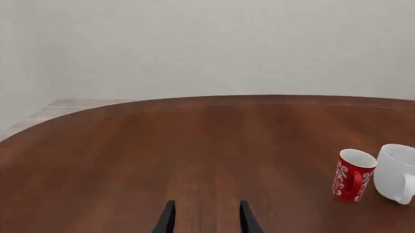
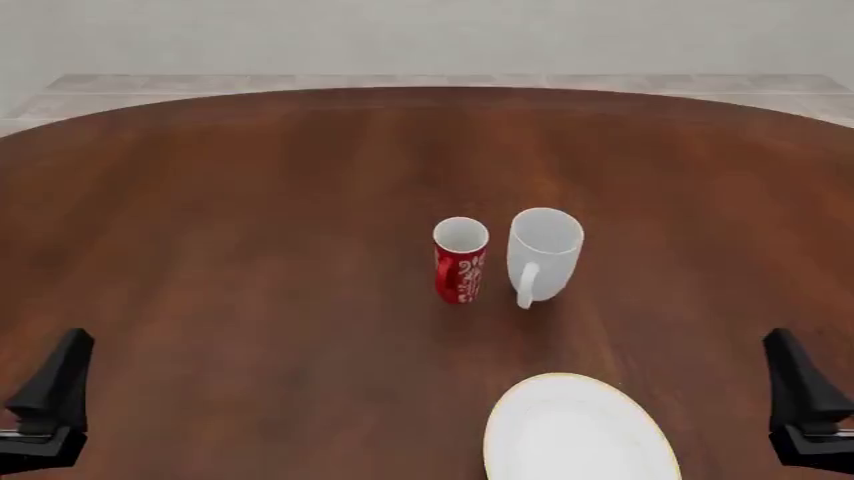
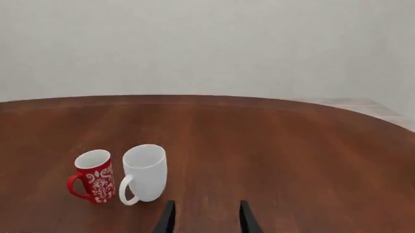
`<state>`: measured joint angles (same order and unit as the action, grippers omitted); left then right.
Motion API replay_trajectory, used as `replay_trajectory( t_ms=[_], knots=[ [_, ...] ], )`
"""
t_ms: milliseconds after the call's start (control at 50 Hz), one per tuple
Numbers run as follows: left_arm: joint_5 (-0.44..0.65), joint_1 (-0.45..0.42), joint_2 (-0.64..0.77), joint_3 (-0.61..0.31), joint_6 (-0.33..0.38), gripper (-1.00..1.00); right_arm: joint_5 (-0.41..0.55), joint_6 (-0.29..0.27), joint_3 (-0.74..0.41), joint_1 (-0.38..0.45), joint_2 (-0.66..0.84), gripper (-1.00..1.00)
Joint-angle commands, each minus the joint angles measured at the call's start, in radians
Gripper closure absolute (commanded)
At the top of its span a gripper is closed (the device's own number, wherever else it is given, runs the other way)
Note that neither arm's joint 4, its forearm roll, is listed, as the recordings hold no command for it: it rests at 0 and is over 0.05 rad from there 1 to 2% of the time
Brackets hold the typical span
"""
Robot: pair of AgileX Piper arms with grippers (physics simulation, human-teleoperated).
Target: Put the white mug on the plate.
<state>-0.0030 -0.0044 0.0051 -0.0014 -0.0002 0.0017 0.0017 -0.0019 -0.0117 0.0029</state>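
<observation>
**At mid-surface, your white mug waits untouched**

Mid-surface, the glossy white mug [image 2: 545, 254] stands upright beside a patterned red mug [image 2: 461, 259], its loop handle facing the gold-rimmed plate [image 2: 582, 430] nearby. Your left gripper [image 1: 205, 218] and right gripper [image 3: 205, 217] hang back, fingers parted, holding nothing. Reaching comes first; the right looks better placed.

the white mug [image 2: 546, 252] is showing plain glossy white all over, handle included. the red mug [image 2: 461, 260] is wearing red with a white curling pattern and a white inside. the plate [image 2: 579, 432] is showing white with a thin gold rim. the table [image 2: 240, 220] is showing reddish-brown wood grain. both grippers' fingers [image 3: 168, 218] are showing black.
</observation>
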Motion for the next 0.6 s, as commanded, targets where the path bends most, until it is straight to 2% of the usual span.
replay_trajectory(
  t_ms=[20, 240, 260, 280, 600],
  knots=[
    [0.002, 0.004, 0.001, -0.002, 0.0, -1.0, -0.005, -0.002, -0.003, 0.012, 0.007, -1.0],
    [0.002, 0.004, 0.0, -0.001, 0.0, -1.0, -0.01, -0.002, 0.001, 0.012, 0.008, -1.0],
    [0.004, 0.012, -0.003, 0.0, 0.0, -1.0, 0.014, -0.005, -0.011, 0.066, -0.003, -1.0],
    [0.002, 0.005, 0.0, -0.001, 0.0, -1.0, -0.008, -0.002, 0.001, 0.012, 0.006, -1.0],
    [0.0, 0.005, 0.001, 0.0, -0.001, -1.0, -0.006, -0.001, 0.001, 0.012, 0.005, -1.0]
  ],
)
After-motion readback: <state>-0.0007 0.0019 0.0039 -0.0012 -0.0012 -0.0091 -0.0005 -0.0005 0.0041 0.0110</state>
